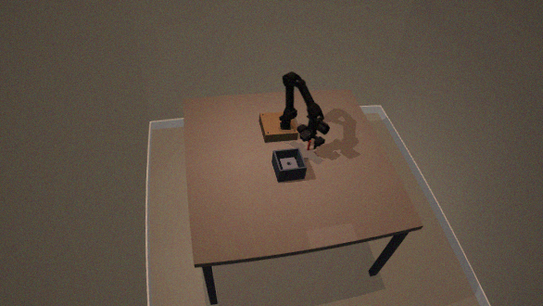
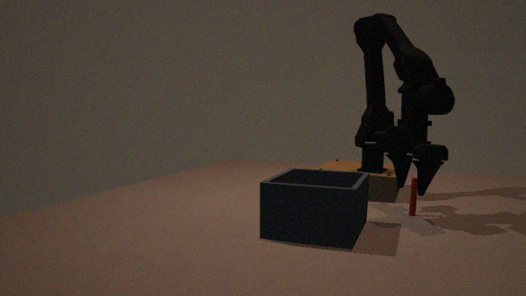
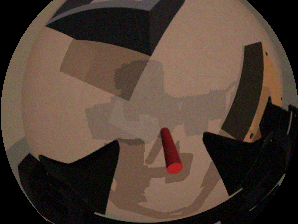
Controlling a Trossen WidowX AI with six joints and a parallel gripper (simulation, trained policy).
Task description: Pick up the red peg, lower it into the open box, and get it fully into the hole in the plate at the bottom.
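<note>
The red peg [image 1: 309,146] [image 2: 413,197] [image 3: 171,152] stands upright on the table beside the box. My gripper [image 1: 311,140] [image 2: 411,191] [image 3: 163,141] is open and points down over the peg. In the wrist view the peg shows between the two spread fingers, nearer the right one, touching neither as far as I can see. In the exterior view the fingertips are about level with the peg's upper part. The dark open box [image 1: 291,175] [image 2: 310,215] [image 3: 110,37] holds a pale plate [image 1: 294,166] with a dark hole, seen in the top view.
The arm's orange-brown base block [image 1: 273,122] [image 2: 383,188] [image 3: 270,82] is behind the box and peg. The box's walls rise above the table [image 1: 232,209] [image 2: 179,251] between the peg and the plate. Shadows of the arm fall around the peg.
</note>
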